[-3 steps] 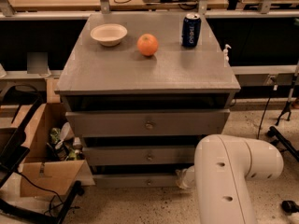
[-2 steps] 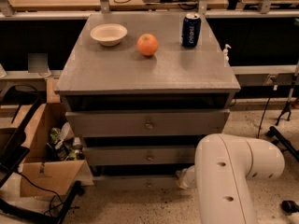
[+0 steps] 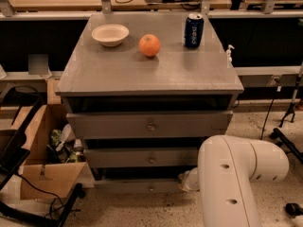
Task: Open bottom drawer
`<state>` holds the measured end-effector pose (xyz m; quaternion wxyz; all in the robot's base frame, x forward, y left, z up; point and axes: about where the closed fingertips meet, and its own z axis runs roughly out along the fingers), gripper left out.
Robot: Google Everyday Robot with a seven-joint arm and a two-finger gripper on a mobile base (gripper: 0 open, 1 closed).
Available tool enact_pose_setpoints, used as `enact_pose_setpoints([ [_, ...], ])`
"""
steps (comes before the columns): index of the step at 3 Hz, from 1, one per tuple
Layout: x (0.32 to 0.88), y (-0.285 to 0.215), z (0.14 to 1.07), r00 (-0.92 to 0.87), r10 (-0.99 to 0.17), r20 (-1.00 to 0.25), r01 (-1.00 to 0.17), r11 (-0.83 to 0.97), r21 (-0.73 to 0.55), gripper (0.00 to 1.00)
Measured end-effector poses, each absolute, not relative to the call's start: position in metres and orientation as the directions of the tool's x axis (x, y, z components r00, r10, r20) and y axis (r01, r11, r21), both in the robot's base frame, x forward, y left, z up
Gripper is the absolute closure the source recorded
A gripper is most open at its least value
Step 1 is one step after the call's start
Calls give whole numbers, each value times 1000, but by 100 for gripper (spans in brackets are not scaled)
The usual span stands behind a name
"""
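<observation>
The grey cabinet (image 3: 142, 72) has three drawer fronts stacked below its top. The bottom drawer (image 3: 137, 187) is the slim lowest front with a small round knob (image 3: 150, 188), just above the floor. My white arm (image 3: 236, 174) comes in from the lower right in front of the cabinet. My gripper (image 3: 188, 180) is low at the right end of the bottom drawer, mostly hidden behind the arm's thick link. The mid drawer (image 3: 142, 158) and top drawer (image 3: 149, 125) sit above it.
On the cabinet top stand a white bowl (image 3: 110, 34), an orange (image 3: 149, 45) and a blue can (image 3: 193, 30). An open cardboard box (image 3: 45, 174) with clutter sits on the floor at left, with black cables nearby. A black stand foot (image 3: 286, 141) is at right.
</observation>
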<state>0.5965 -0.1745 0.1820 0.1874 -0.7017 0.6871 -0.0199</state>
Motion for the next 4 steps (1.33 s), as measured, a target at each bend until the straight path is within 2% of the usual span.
enact_pose_setpoints([
  [4,578,-169,191,57,-965,-257,-958,19,-287,100],
])
